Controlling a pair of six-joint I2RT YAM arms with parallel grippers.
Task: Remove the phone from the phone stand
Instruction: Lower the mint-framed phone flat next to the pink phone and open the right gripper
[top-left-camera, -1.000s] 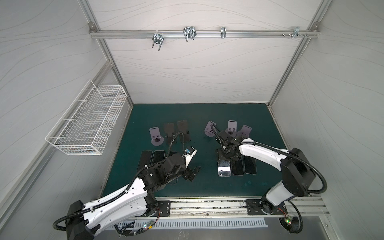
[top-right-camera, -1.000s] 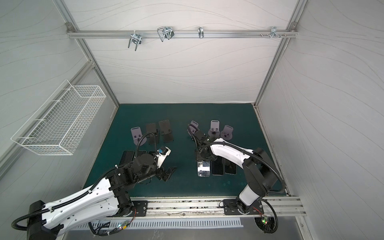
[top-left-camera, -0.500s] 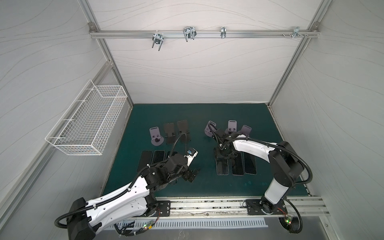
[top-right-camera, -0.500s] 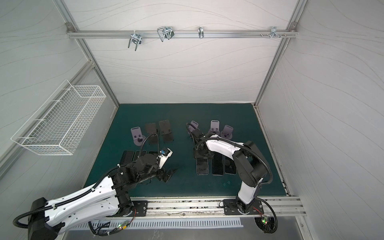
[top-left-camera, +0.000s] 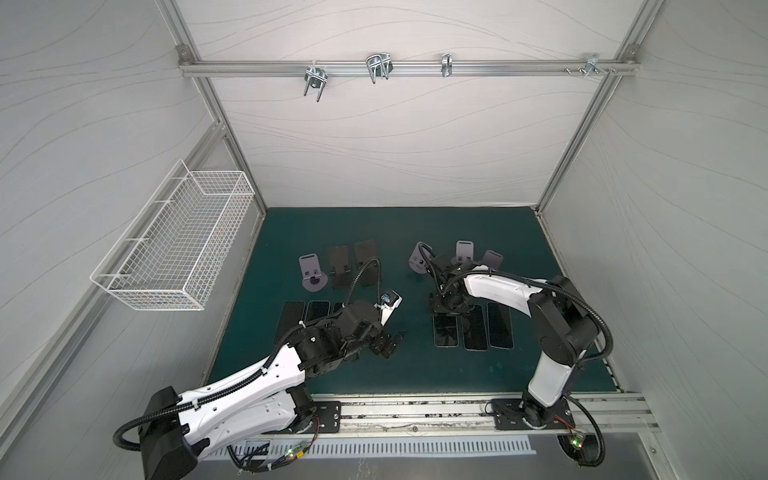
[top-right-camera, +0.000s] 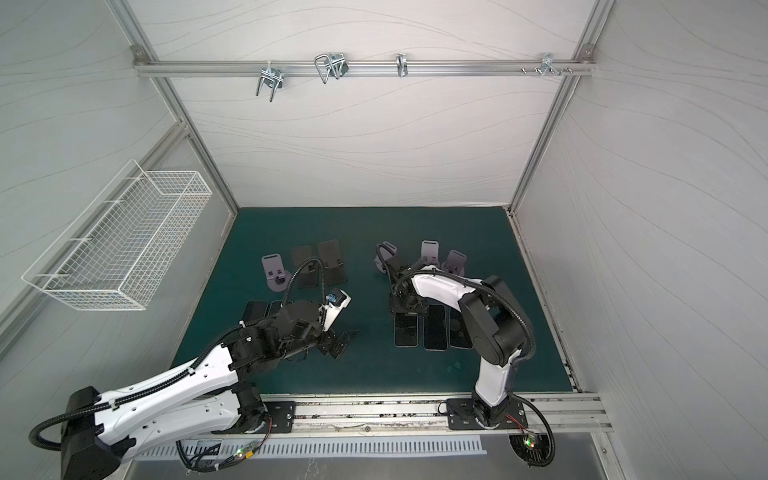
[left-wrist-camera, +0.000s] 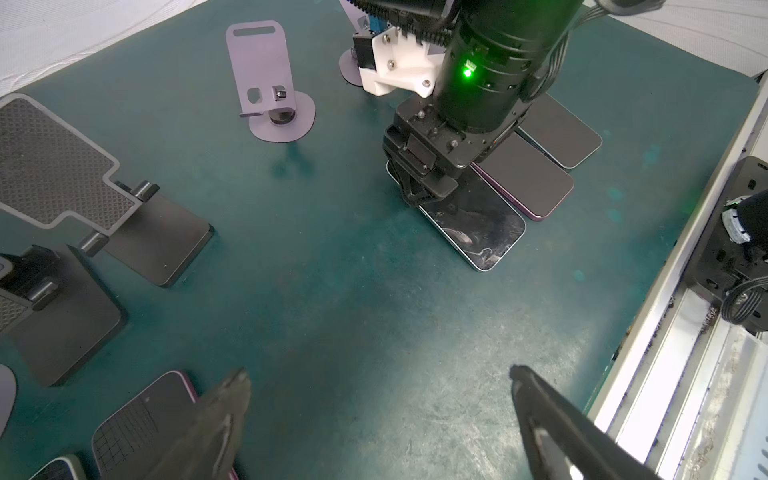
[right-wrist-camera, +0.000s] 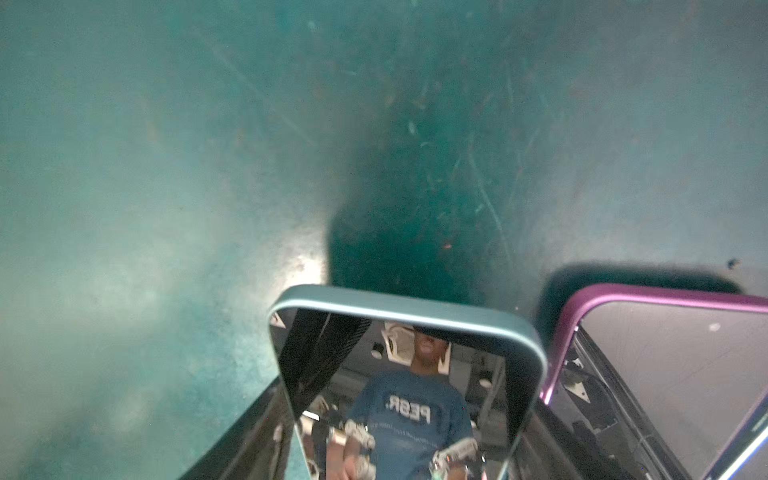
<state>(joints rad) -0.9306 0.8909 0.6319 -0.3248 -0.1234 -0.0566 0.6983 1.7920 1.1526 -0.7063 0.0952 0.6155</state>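
Right gripper (left-wrist-camera: 424, 192) holds the phone (left-wrist-camera: 478, 226) by its far end; I see it flat. Left gripper (left-wrist-camera: 380, 374), spread wide, is nearer.

- Robot lab test cell: white panel walls (top-left-camera: 395, 145) left, right and far, held in aluminium frame bars (top-left-camera: 257, 70).
- Two robot arms, left arm (top-left-camera: 249, 380) and right arm (top-left-camera: 498, 291), bolted to a metal rail (top-left-camera: 415, 409) along the near edge.
- Green mat (top-left-camera: 415, 370) as work floor, with phones (top-left-camera: 473, 328) and stands (top-left-camera: 464, 250) set out in rows.
- Wire basket (top-left-camera: 178, 249) hung on the left wall, metal hooks (top-left-camera: 377, 68) on the far crossbar.
- Exposed cables and a lit circuit board (top-left-camera: 297, 446) under the rail.
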